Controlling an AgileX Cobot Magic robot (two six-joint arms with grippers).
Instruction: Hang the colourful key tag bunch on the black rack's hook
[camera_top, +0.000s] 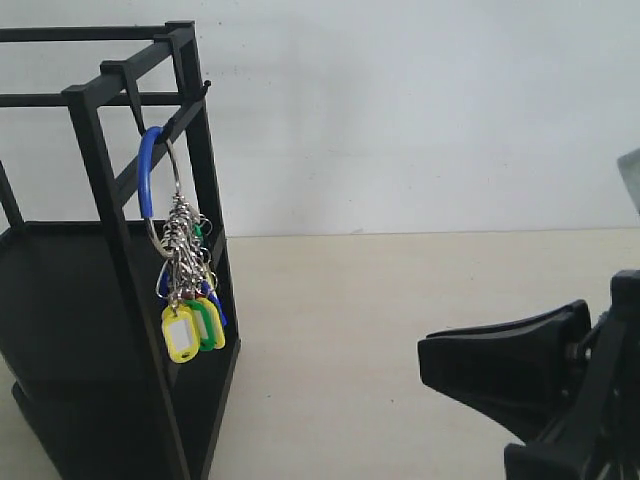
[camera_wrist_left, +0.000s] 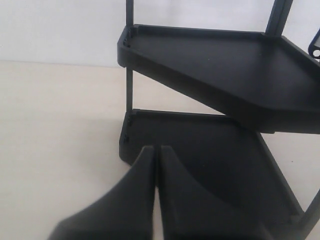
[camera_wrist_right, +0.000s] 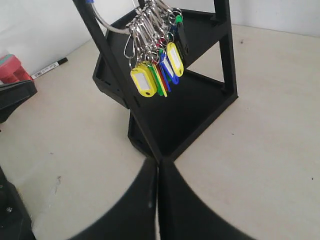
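Key tag bunch (camera_top: 186, 300): you have a large wire ring, blue-sleeved along one side, carrying many small metal rings and plastic tags. Yellow, green, blue and red tags show, and the yellow tags (camera_wrist_right: 143, 82) hang lowest.
Position: the bunch hangs free from the hook (camera_top: 131, 98) on the side bar below the top bar of the black rack (camera_top: 98, 210). The tags dangle beside the rack's front upright, above the lower shelf.
Labels and writing: the yellow tags carry white label inserts. Any writing on them is too small to read.
Rack location: it stands on the left of the desk (camera_top: 400, 300), toward the far edge where the desk meets the white wall (camera_top: 420, 110).
Left gripper (camera_wrist_left: 156, 151): your jaws are pressed together along a thin seam with nothing between them. The tips sit low, just before the rack's bottom shelf.
Right gripper (camera_wrist_right: 158, 165): the jaws are likewise closed and empty. The tips point at the rack's lower corner, well apart from the bunch.
Surroundings: a black marker pen (camera_wrist_right: 50, 67) and a red object (camera_wrist_right: 10, 67) lie on the desk near the wall, beyond the rack.
Obstructions: the wire ring crosses in front of the rack's upright bar in the right wrist view. The diagonal brace crosses the ring's top in the exterior view, and which lies in front cannot be told.
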